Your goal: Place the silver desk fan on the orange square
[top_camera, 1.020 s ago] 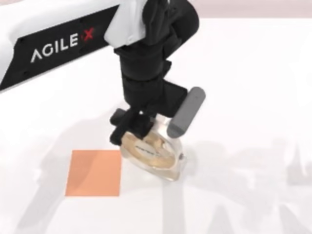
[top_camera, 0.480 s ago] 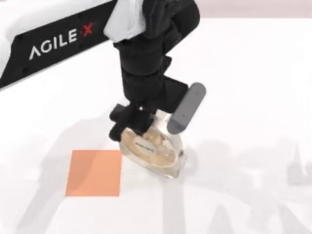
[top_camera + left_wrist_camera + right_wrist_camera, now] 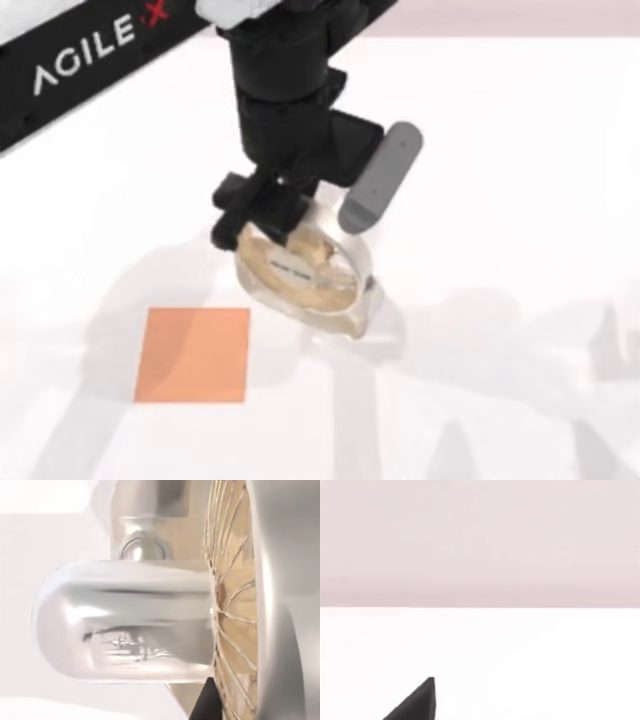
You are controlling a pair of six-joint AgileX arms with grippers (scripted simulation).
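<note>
Far left in the top view: the orange square [image 3: 192, 354], flat, matte, bare on the white table [image 3: 520, 200]. Just right of it and apart: the silver desk fan [image 3: 305, 282], tilted and seemingly lifted, pinched by the left gripper [image 3: 300, 215], dark finger at one side, grey rounded wrist camera at the other. In the left wrist view: glossy ring housing [image 3: 280, 605], fine beige wire grille [image 3: 227, 630]. Probably light and rigid but slick; grille likely bendable, so best taken by the thick ring. Right arm parked, out of the top view; fingers' state not discernible.
</note>
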